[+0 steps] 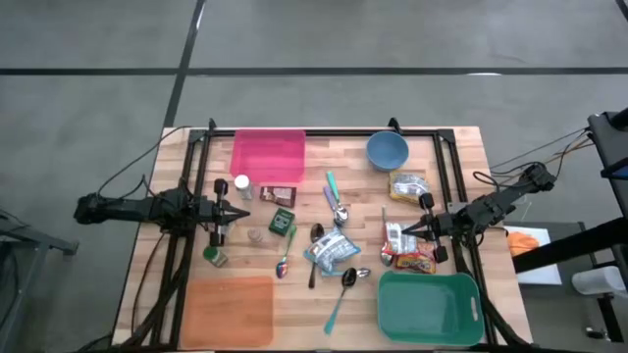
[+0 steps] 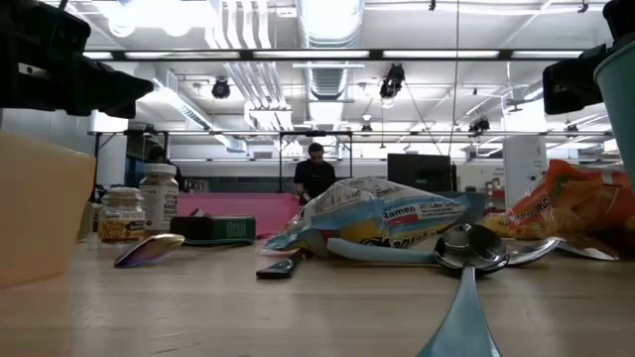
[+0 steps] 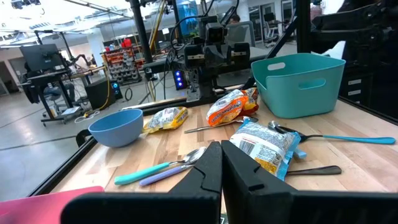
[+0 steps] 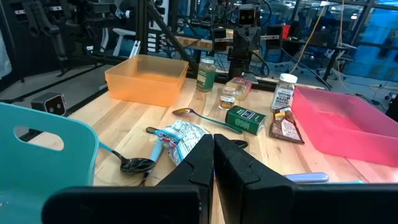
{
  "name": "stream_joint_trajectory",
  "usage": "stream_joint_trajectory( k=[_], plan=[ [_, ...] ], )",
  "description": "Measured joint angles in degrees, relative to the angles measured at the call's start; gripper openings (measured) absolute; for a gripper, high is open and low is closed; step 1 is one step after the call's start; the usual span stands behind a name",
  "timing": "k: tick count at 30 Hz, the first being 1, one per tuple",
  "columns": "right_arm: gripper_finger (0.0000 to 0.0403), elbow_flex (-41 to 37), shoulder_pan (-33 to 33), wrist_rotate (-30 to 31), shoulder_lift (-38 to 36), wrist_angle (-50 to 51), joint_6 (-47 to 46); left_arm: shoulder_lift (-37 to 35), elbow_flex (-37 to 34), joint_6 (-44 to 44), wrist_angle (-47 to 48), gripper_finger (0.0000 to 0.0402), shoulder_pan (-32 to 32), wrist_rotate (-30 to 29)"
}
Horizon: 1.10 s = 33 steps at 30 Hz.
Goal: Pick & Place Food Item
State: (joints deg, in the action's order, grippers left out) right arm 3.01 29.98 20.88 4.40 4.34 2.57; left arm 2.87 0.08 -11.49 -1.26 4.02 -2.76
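Food items lie across the wooden table [image 1: 294, 294]: a blue-white ramen packet [image 1: 334, 250] [image 2: 382, 220] in the middle, a yellow snack bag [image 1: 407, 184], an orange-red bag [image 1: 414, 258], a small white packet [image 1: 394, 238], a brown packet [image 1: 278, 194] and a green box [image 1: 283, 222]. My left gripper [image 1: 245, 209] [image 3: 221, 158] is shut at the table's left, pointing toward the middle. My right gripper [image 1: 405, 228] [image 4: 213, 146] is shut at the right, beside the white packet, pointing left. Neither holds anything.
A pink bin [image 1: 268, 154] and a blue bowl [image 1: 388, 150] stand at the far edge, an orange bin [image 1: 228, 309] near left, a teal bin [image 1: 430, 306] near right. Several spoons [image 1: 339, 294] and spice jars [image 1: 242, 184] lie between the arms.
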Motion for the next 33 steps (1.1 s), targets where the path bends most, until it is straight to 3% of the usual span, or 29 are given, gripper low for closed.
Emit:
stream_joint_trajectory(
  k=[26, 30, 33],
  plan=[
    [0.0008, -0.01, 0.01, 0.00, 0.00, -0.04, -0.01, 0.00, 0.00, 0.00, -0.01, 0.0000, 0.00, 0.00],
    [0.0008, 0.00, 0.08, -1.27, 0.00, -0.36, -8.77, -0.01, 0.00, 0.00, 0.00, 0.0000, 0.01, 0.00],
    [0.0008, 0.00, -0.04, -1.62, 0.37, -2.93, -9.08, 0.01, 0.00, 0.00, -0.01, 0.0000, 0.01, -0.01]
  ],
)
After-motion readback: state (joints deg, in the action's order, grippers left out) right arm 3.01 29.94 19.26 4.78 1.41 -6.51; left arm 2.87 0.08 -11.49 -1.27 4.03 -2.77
